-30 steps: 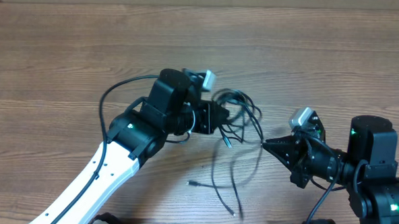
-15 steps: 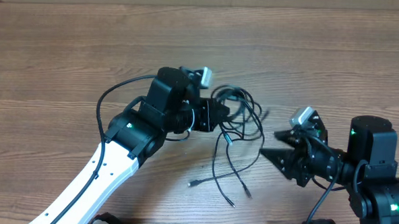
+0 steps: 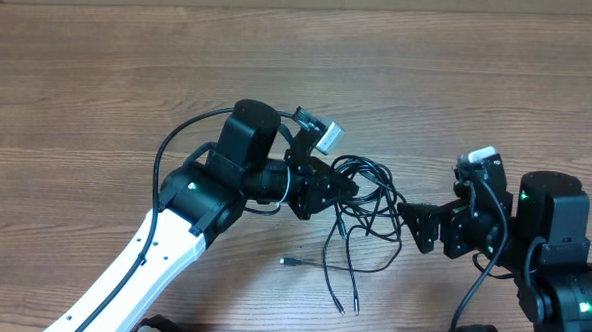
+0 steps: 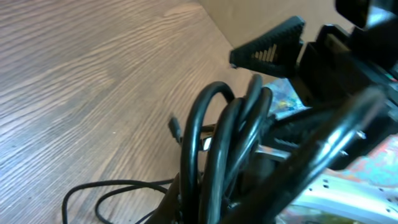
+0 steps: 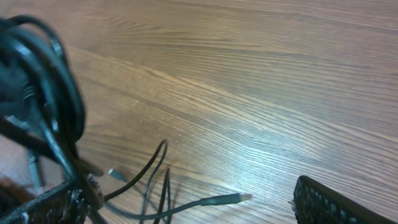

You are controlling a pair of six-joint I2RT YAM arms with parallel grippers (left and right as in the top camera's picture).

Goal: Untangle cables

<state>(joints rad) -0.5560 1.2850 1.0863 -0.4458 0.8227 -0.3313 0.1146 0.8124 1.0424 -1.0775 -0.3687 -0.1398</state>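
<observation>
The cables [image 3: 373,192] are a tangle of thin black loops at the table's middle, with loose plug ends trailing toward the front [image 3: 341,308]. My left gripper [image 3: 343,188] is shut on the bundle's left side. In the left wrist view the thick loops [image 4: 217,137] rise straight out of my left gripper [image 4: 249,208], hiding its fingertips. My right gripper [image 3: 418,224] stands open just right of the tangle, holding nothing. Its wrist view shows plug ends [image 5: 231,199] lying on the wood between the wide-apart fingers [image 5: 329,202], and the bundle [image 5: 56,93] at upper left.
The wooden table [image 3: 100,77] stretches bare to the back and left. A small plug end [image 3: 286,261] lies in front of the left arm. The right arm's base [image 3: 557,258] fills the front right corner. One right finger [image 4: 268,45] shows in the left wrist view.
My right gripper went from shut on a strand to wide open, letting it go, and turned. The left gripper shifted right with the bundle. The loose ends swung toward the front middle.
</observation>
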